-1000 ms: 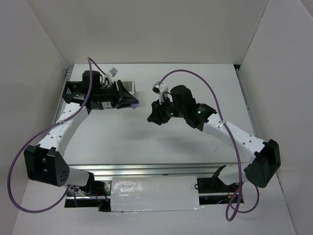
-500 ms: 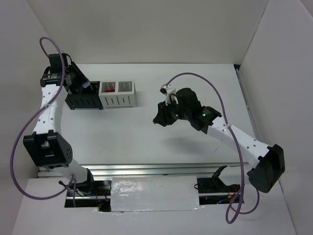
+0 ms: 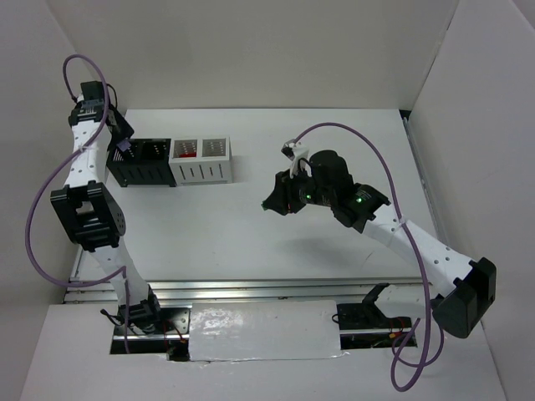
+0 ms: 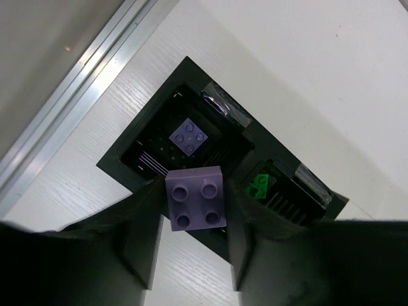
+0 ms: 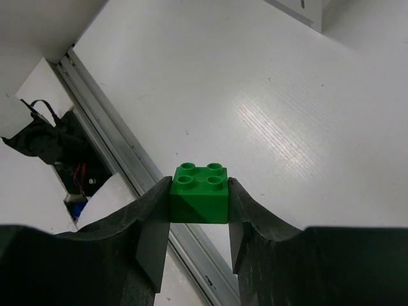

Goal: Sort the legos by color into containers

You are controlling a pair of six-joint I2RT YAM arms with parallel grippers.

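My left gripper point(image 4: 195, 199) is opening around a lavender lego point(image 4: 196, 196) and hangs over the near wall of the black container point(image 4: 143, 143). Another lavender lego point(image 4: 189, 137) lies in one compartment, and a green lego point(image 4: 257, 187) in the compartment beside it. In the top view the left gripper point(image 3: 124, 150) is at the black container's point(image 3: 144, 174) left end. The two joined white containers point(image 3: 201, 171) stand to its right, and one holds a red lego point(image 3: 188, 151). My right gripper point(image 3: 272, 203) is mid-table, off the surface, shut on a green lego point(image 5: 198, 192).
An aluminium rail point(image 4: 70, 102) runs along the table's left edge, close beside the black container. Another rail point(image 3: 251, 289) runs along the near edge, with cables point(image 5: 44, 137) in the gap below. White walls point(image 3: 251, 50) enclose the table at the back and sides.
My left arm has swung left from over the white containers to the black container, carrying the lavender lego. My right arm has shifted slightly right, with the green lego held.
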